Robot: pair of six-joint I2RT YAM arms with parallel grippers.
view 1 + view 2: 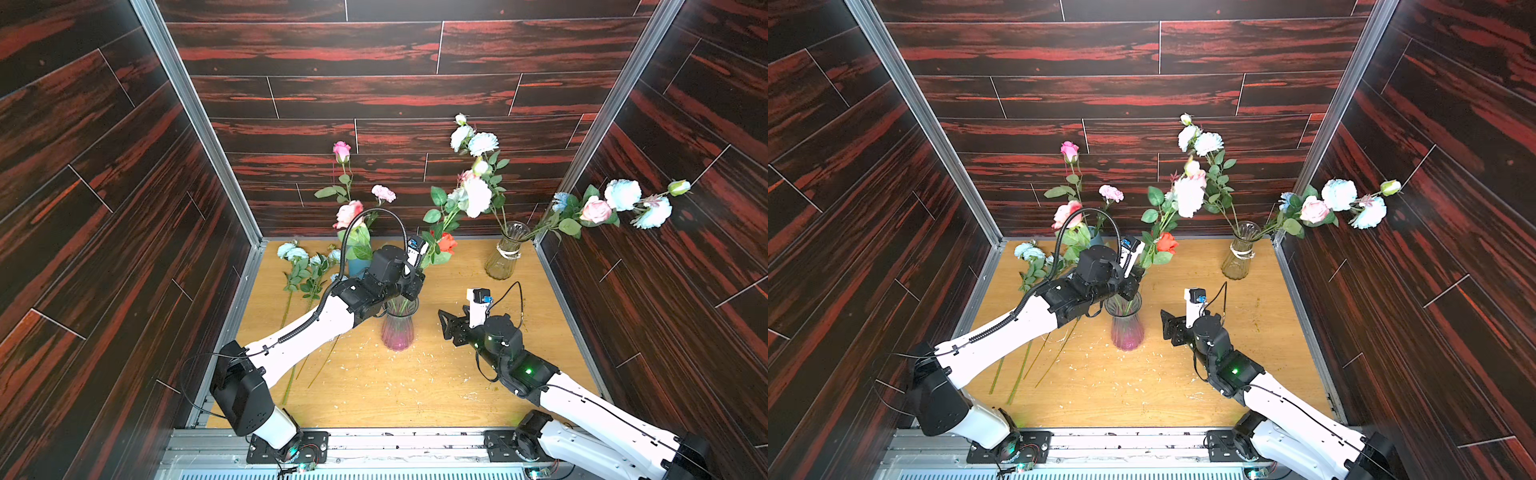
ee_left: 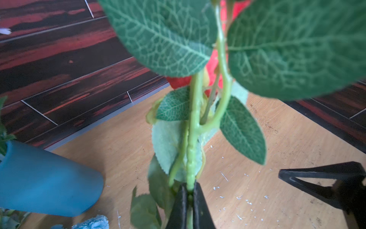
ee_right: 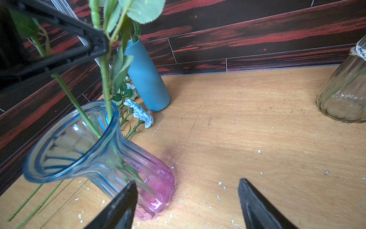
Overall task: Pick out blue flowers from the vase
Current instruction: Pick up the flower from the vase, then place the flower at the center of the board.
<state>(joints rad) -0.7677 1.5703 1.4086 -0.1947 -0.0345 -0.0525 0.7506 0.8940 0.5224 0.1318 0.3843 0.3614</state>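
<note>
Right, top views: your left gripper [image 1: 413,286] sits over the ribbed pink-and-blue glass vase [image 1: 399,332]; ruffled pale blue flowers [image 1: 293,251] lie flat by the L arm, another pale bloom [image 1: 477,197] stands high above the vase w/ a red rose [image 1: 448,242]. L wrist: jaws pinched shut on a knobbly green stem [image 2: 191,158]; can't tell which head it feeds, so you may pull the rose. R wrist: right gripper [image 3: 187,183] gapes wide, empty, near the vase; unsteadied, it could tip on the lift.
</note>
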